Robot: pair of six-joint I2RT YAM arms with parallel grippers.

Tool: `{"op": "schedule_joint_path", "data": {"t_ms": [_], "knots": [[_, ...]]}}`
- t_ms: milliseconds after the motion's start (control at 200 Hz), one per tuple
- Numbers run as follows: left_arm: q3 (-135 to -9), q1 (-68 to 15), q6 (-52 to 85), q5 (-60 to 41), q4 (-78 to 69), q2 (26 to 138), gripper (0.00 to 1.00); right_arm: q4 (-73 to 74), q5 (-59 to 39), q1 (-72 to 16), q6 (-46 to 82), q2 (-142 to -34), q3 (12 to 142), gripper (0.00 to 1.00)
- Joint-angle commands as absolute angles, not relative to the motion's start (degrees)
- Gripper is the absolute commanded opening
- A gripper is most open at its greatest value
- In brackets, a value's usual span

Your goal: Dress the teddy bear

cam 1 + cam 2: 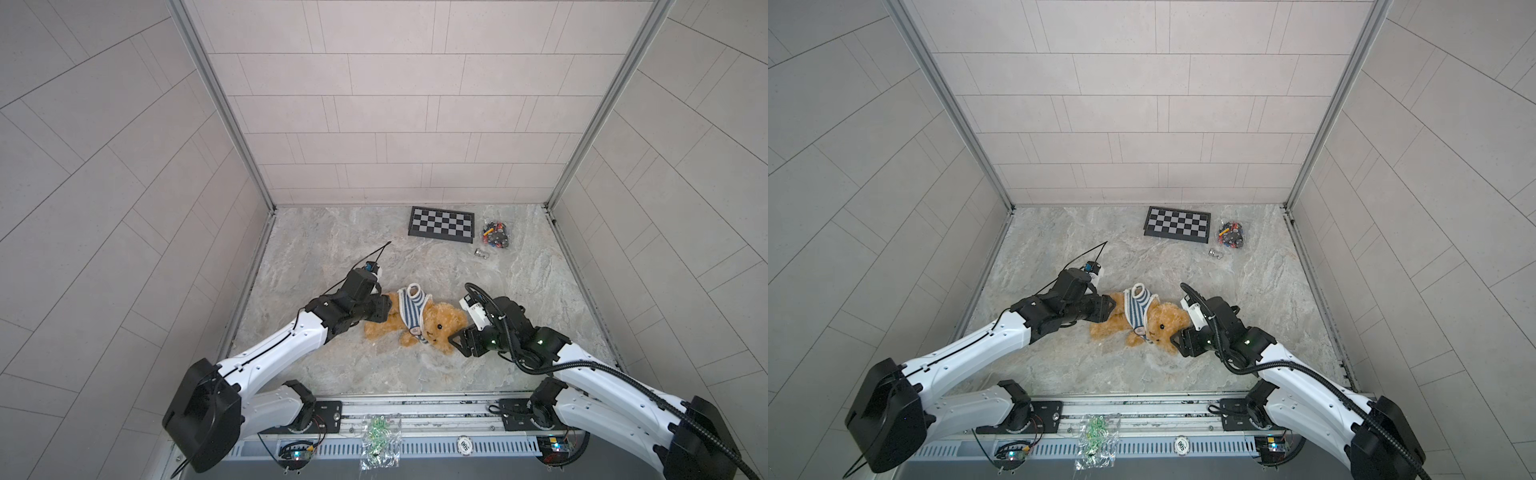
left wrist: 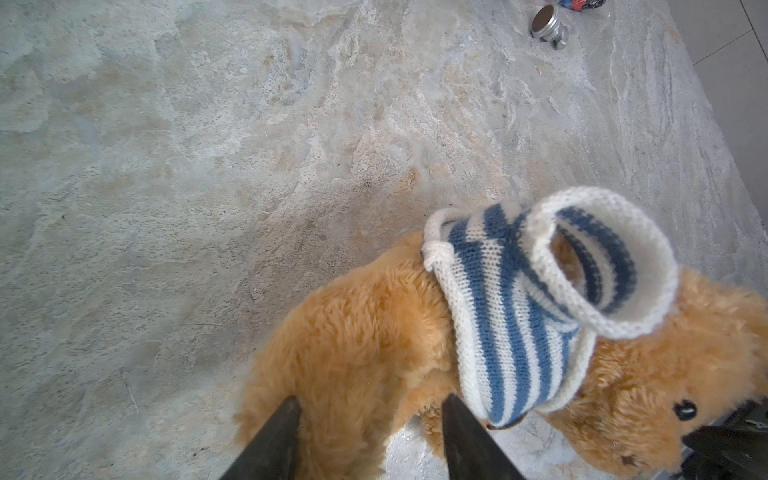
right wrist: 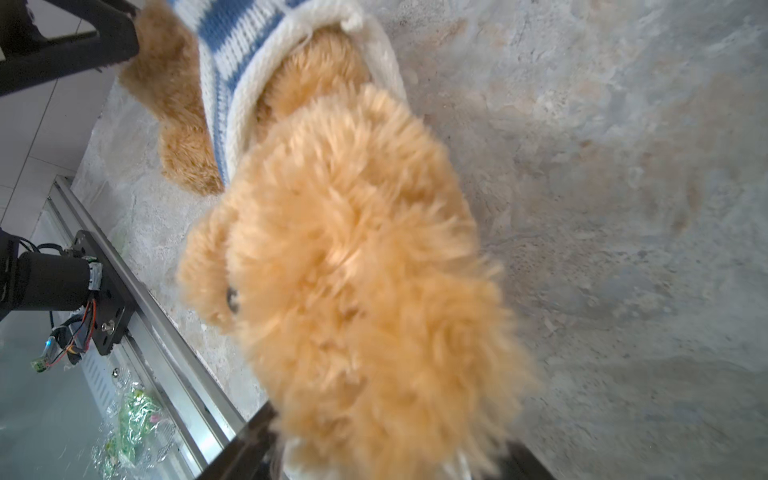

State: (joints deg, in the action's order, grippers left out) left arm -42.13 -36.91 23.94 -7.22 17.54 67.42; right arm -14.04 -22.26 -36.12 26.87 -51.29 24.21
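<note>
The teddy bear [image 1: 446,322] [image 1: 1167,318] lies on its side mid-table, head towards the right arm. A blue-and-white striped sweater [image 1: 409,309] [image 2: 507,311] wraps its torso, with one empty sleeve standing up. My left gripper [image 1: 386,309] [image 2: 372,401] is open at the bear's rear. Its fingers straddle a leg, fur against one finger and a strip of table beside the other. My right gripper [image 1: 457,336] [image 3: 386,436] is open at the bear's head, whose fur fills the space between its fingers. The sweater's collar [image 3: 232,62] sits just behind the head.
A checkerboard [image 1: 441,224] lies at the back of the table, with a clear bag of small coloured parts [image 1: 494,235] and a small metal piece [image 1: 481,252] [image 2: 548,25] beside it. A crumpled plastic bag [image 1: 380,440] rests on the front rail. Tiled walls enclose three sides.
</note>
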Motion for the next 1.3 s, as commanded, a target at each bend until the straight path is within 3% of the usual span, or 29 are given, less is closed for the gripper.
{"op": "schedule_joint_path", "data": {"t_ms": [0,240,606,866,1296], "knots": [[-44.2,-37.2,23.5,-7.8,17.5,67.1,0.58,-4.7,-23.0,-36.4,28.3,-53.6,23.6,0.66],[-44.2,-37.3,22.8,-7.3,17.4,63.5,0.65,-1.3,-23.9,-36.4,28.0,-55.0,24.2,0.41],[-32.9,-44.2,23.1,-7.6,17.4,46.0,0.78,0.0,-24.7,-36.5,29.8,-56.5,26.2,0.05],[-23.9,-49.2,29.3,-9.6,4.8,53.2,0.70,2.2,-24.8,-36.5,34.8,-57.5,27.0,0.00],[-25.3,-51.0,28.2,-8.7,-9.6,72.4,0.63,-2.8,-25.8,-36.5,33.3,-59.8,31.4,0.00]]}}
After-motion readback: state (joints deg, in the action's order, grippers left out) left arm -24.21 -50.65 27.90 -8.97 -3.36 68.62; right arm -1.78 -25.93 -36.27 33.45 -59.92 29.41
